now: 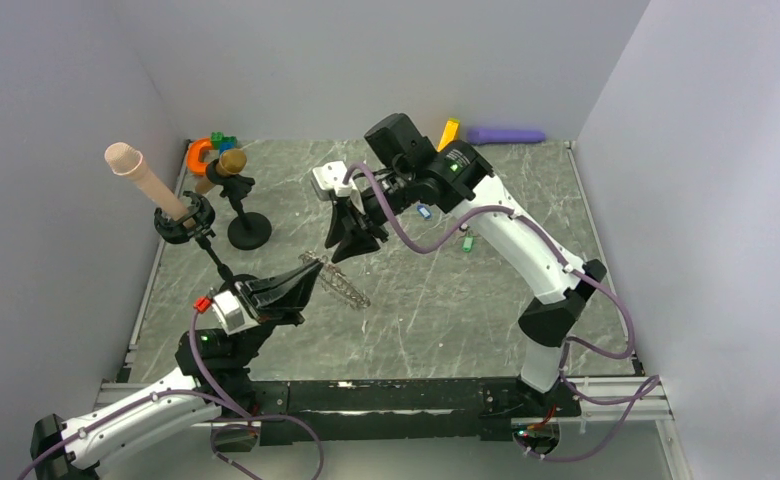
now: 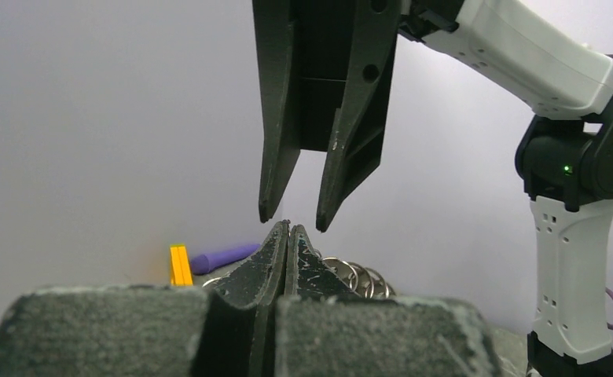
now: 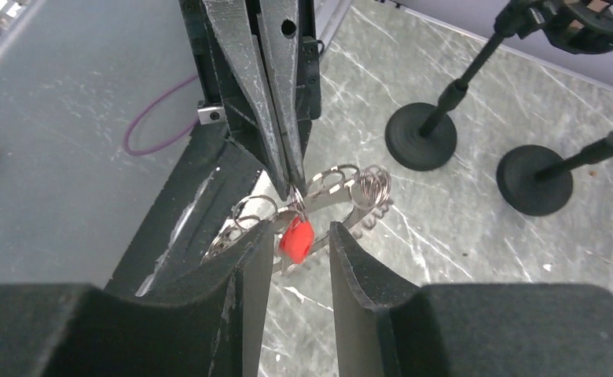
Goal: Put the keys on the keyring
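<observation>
My left gripper (image 1: pixel 314 272) is shut on the keyring (image 3: pixel 343 184), a silver chain of rings that it holds high above the table (image 1: pixel 446 310). A red key (image 3: pixel 296 239) hangs from a ring at the left fingertips (image 3: pixel 294 182). My right gripper (image 3: pixel 300 229) is open, its two pads still short of the red key. In the left wrist view the right fingers (image 2: pixel 324 212) stand apart just over my shut left gripper (image 2: pixel 288 228). On the table to the right lie a blue key (image 1: pixel 423 211) and a green key (image 1: pixel 468 243).
Two black stands with round bases (image 1: pixel 249 232) (image 3: pixel 534 179) rise at the left, one carrying a beige cylinder (image 1: pixel 144 176). At the back wall lie a yellow block (image 1: pixel 448 132) and a purple cylinder (image 1: pixel 506 135). Grey walls enclose the table.
</observation>
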